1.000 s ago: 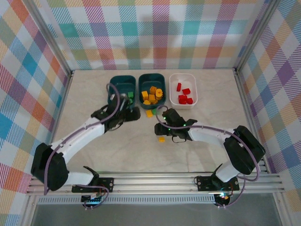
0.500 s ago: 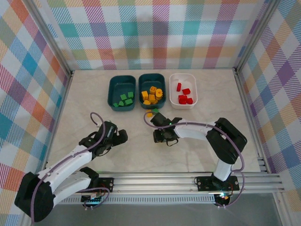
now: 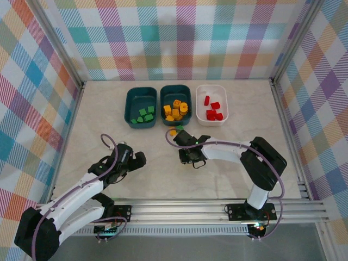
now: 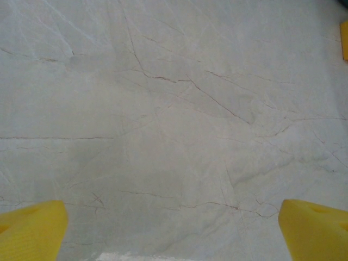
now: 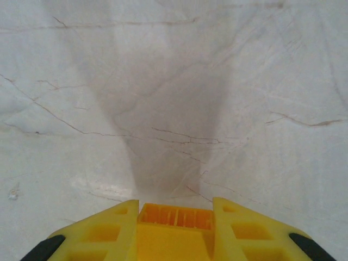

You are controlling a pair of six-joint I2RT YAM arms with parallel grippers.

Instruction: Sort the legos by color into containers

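right pincer (image 5: pixel 175 209) grips an orange lego (image 5: pixel 175 218), left pincer (image 4: pixel 174 223) gapes open, so lift it clear over the middle teal bin (image 3: pixel 175 87) rim

Three bins are sitting side by side in a row. The left teal bin (image 3: pixel 138 98) is holding green bricks (image 3: pixel 144 115). The middle teal bin (image 3: pixel 174 92) is holding orange and yellow bricks (image 3: pixel 175 110). The white bin (image 3: pixel 212 89) is holding red bricks (image 3: pixel 213 113). One yellow brick (image 3: pixel 173 131) and one green brick (image 3: pixel 179 128) are lying loose just in front of the middle teal bin. One orange brick (image 5: pixel 175 217) is sitting squeezed between the fingers of the right end effector (image 5: pixel 174 206).
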